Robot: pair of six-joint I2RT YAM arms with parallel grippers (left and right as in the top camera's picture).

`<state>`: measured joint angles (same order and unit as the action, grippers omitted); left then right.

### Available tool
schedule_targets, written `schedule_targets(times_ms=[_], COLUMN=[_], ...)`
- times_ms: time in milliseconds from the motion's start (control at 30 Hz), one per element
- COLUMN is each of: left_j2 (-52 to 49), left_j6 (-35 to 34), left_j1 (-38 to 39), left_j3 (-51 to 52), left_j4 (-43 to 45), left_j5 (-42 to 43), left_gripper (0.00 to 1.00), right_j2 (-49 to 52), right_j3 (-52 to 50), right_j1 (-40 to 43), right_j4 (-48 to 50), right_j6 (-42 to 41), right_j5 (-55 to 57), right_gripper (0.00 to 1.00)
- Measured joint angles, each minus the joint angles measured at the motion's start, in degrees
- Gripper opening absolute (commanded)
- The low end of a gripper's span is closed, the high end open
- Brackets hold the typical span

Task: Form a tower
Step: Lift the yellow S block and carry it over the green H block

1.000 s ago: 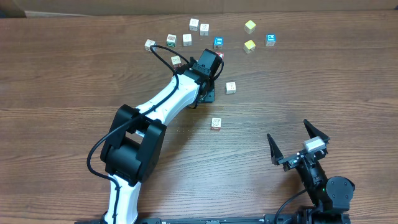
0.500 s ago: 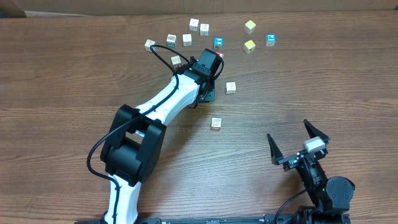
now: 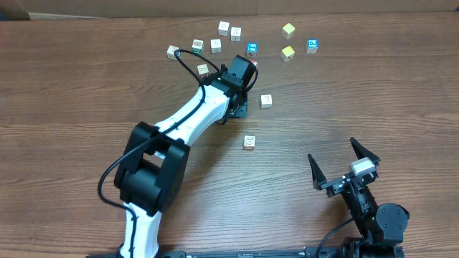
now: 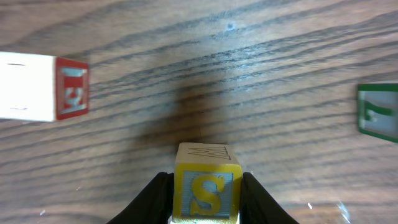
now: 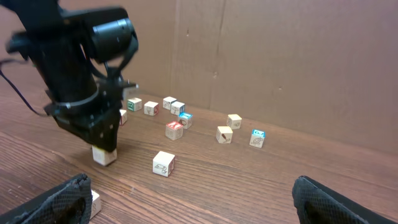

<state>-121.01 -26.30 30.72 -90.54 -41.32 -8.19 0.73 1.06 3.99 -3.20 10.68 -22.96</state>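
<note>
From overhead, the left arm (image 3: pixel 179 129) reaches to the upper centre of the table (image 3: pixel 72 107), and the left gripper (image 3: pixel 240 107) points down there, its jaws hidden under the wrist. A scatter of loose cubes (image 3: pixel 235 33) lies along the top. One cube (image 3: pixel 266 100) lies just right of the gripper and another (image 3: pixel 249 142) lies below it. The right gripper (image 3: pixel 338 163) sits at lower right with its jaws spread wide and nothing between them. In the left wrist view, both fingers (image 4: pixel 155 196) pinch the S cube (image 4: pixel 206 186), yellow-faced, at bottom centre. A red-marked cube (image 4: pixel 43 87) lies upper left and a green-marked one (image 4: pixel 379 112) at the right edge. In the right wrist view, the S cube sits at left under the left gripper, held just off the table. Of the tower only this cube shows, and I cannot tell whether another is stacked with it.
</note>
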Motion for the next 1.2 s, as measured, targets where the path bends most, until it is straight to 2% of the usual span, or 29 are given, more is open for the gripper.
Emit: schedule_targets(times_ms=[300,467,833,967,1200], left_j2=[14.0,15.2,14.1,14.1,14.0], left_j6=[-3.0,-6.3,-9.9,-11.7,-12.9], left_j1=[0.4,3.4,12.2,12.7,12.8], left_j3=[-0.8,-0.8,4.1,6.6,12.3], left_j4=[-8.2,-11.0,-9.3,-8.2,-1.3], left_j5=[-0.3,-0.6,-0.6,-0.6,-0.7], left_gripper=[0.24,0.25,0.29,0.29,0.3], right_j2=[0.0,0.0,0.0,0.0,0.0], right_j3=[0.0,0.0,0.0,0.0,0.0], right_j1=[0.0,0.0,0.0,0.0,0.0], right_j4=[0.0,0.0,0.0,0.0,0.0], right_j6=[0.0,0.0,0.0,0.0,0.0], right_j5=[0.0,0.0,0.0,0.0,0.0], right_gripper=[1.0,1.0,1.0,1.0,1.0])
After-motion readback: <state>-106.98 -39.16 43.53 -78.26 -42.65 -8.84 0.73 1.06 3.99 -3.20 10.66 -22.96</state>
